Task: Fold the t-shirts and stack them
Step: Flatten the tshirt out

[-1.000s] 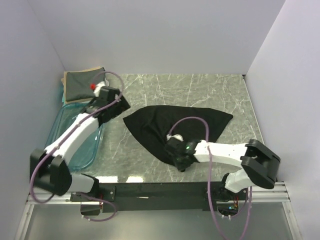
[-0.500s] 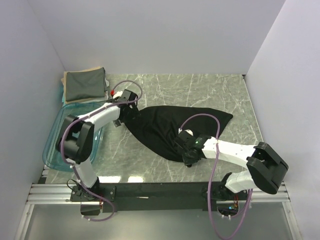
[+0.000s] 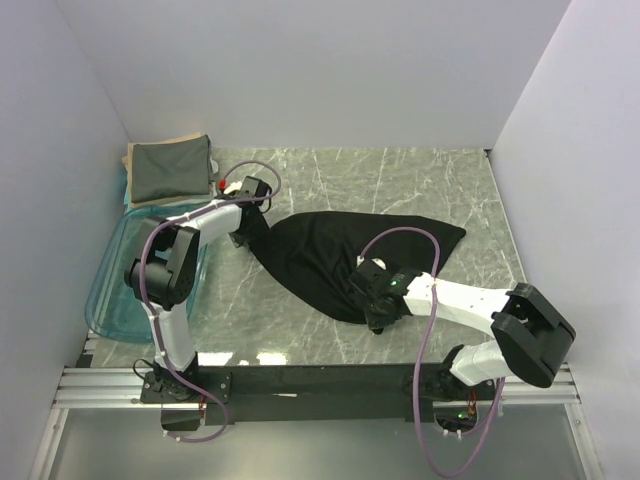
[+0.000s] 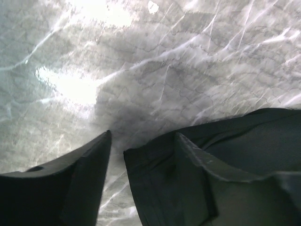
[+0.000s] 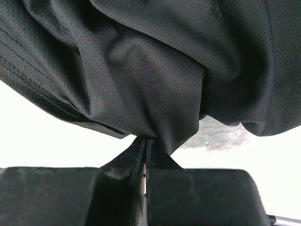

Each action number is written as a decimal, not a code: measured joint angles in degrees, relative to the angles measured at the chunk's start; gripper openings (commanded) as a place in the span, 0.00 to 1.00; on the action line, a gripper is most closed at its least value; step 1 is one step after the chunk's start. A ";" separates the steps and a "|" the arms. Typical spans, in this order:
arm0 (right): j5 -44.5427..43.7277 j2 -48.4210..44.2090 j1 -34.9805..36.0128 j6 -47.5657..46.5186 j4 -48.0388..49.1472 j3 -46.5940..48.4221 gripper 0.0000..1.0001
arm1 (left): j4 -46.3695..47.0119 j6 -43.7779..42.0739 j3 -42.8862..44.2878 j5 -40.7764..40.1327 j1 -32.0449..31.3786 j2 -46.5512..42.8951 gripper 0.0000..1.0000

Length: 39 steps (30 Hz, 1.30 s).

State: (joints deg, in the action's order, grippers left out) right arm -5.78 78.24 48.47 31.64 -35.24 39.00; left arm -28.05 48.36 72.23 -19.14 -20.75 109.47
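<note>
I'm seeing a veined grey marble tabletop (image 3: 400, 180) boxed by plain pale walls (image 3: 320, 70), light glaring off it.

- No writing, label, brand mark, number or sign can be read in any of the views.
</note>
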 measured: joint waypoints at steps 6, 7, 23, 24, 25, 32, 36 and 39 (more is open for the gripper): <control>0.02 0.55 -0.17 0.00 -0.02 0.37 0.00 | 2.08 -2.05 -0.48 1.42 0.28 0.09 0.51; 0.04 0.61 -0.22 -0.02 -0.02 0.39 0.00 | 2.47 -2.23 -0.79 1.51 0.24 -0.09 0.52; 0.28 1.57 -0.42 -0.44 -0.11 1.16 0.00 | 4.52 -1.77 -6.21 3.26 -3.26 -3.82 0.18; 0.26 1.55 -0.44 -0.42 -0.09 1.16 0.00 | 4.39 -1.55 -6.16 3.32 -3.23 -3.74 0.01; 0.26 1.53 -0.44 -0.42 -0.09 1.16 0.00 | 4.20 -1.09 -6.05 3.39 -3.23 -3.65 0.01; -1.27 0.94 -0.63 -0.31 -0.13 1.07 0.00 | 2.58 -0.63 -4.59 3.17 -3.39 -3.10 0.01; -5.22 -0.61 -2.67 0.02 -1.84 2.01 0.00 | 0.35 -0.66 -4.57 3.13 -3.45 -4.76 0.01; -9.97 -3.56 -4.87 0.09 -4.22 5.88 0.00 | -0.52 -0.68 -4.52 2.80 -3.65 -9.18 0.01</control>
State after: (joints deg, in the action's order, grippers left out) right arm -15.75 74.67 43.59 31.73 -39.46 44.88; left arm -28.58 47.68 67.70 -16.34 -24.40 100.29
